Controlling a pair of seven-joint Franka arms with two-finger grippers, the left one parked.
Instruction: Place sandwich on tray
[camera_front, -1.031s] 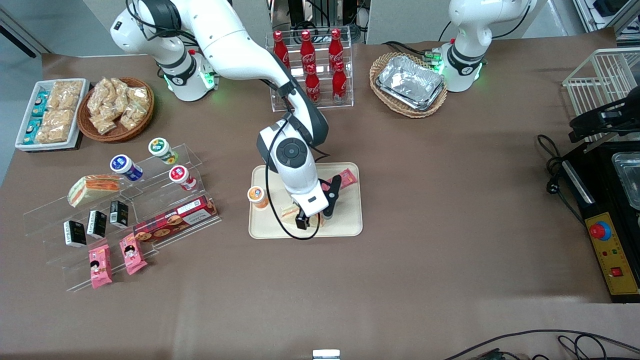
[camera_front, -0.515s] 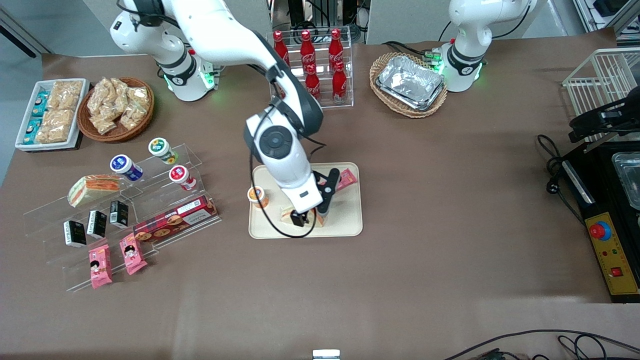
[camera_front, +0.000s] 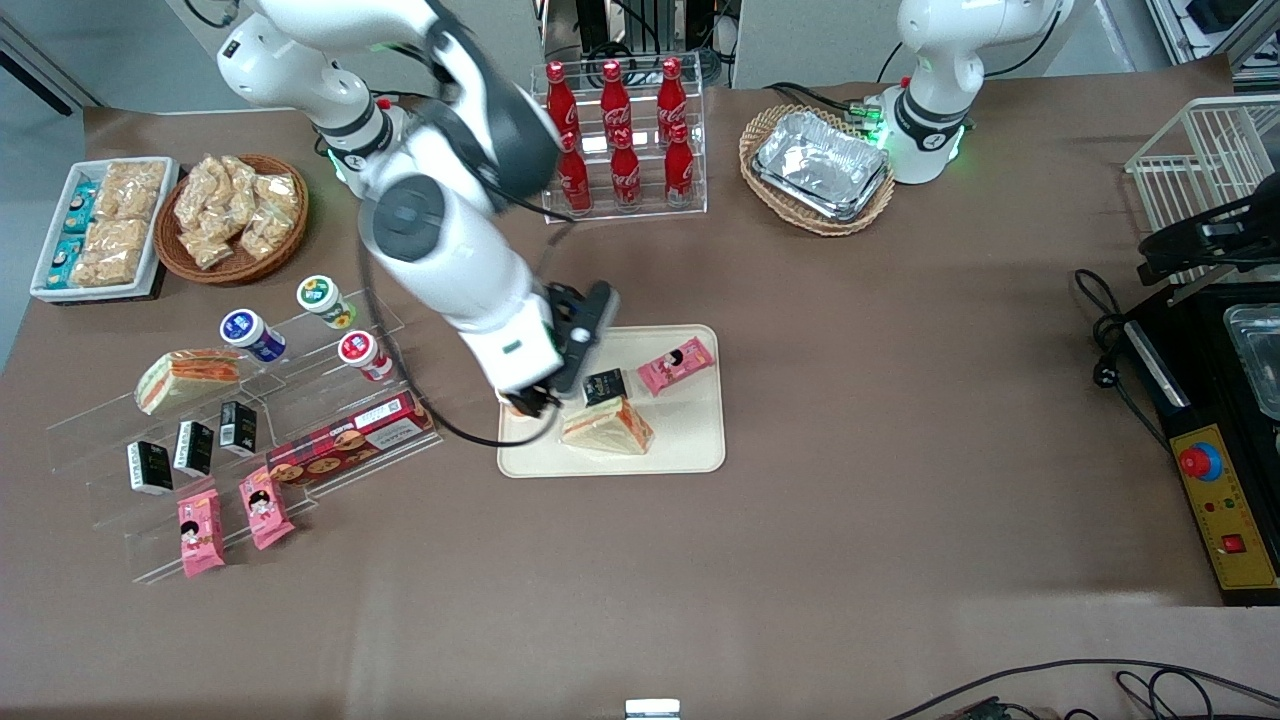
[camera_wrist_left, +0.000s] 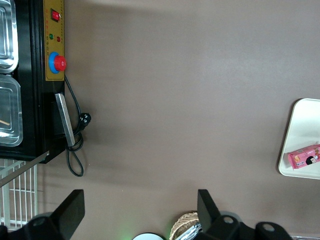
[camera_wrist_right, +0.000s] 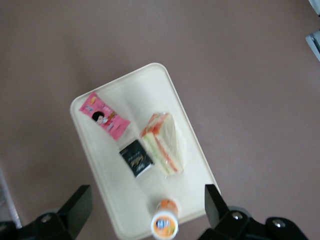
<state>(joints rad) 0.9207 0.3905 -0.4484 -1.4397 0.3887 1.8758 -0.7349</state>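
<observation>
Sandwich (camera_front: 607, 426): clear-wrapped wedge, pale bread face up, orange-red filling along one edge, lying on cream tray (camera_front: 690, 440) beside a small black packet (camera_front: 604, 385); end effector (camera_front: 530, 402) raised above tray edge, fingers spread, empty

This was a robotics lab dressed up as a small snack shop. A white robot arm (camera_front: 440, 240) was bolted onto a brown surface (camera_front: 900, 450), its end effector (camera_wrist_right: 146, 192) hanging above the cream tray (camera_front: 690, 440) with its fingers spread apart. Seen from the front camera, with the tray as the centre of the dial, shop-style stock stood around it: a clear rack of cola bottles (camera_front: 620, 140) at twelve o'clock and a clear stepped display stand (camera_front: 250, 420) of packaged snacks at nine o'clock. At three o'clock sat a yellow control box with a red emergency button (camera_front: 1200, 462) and loose black cables (camera_front: 1100, 330).
</observation>
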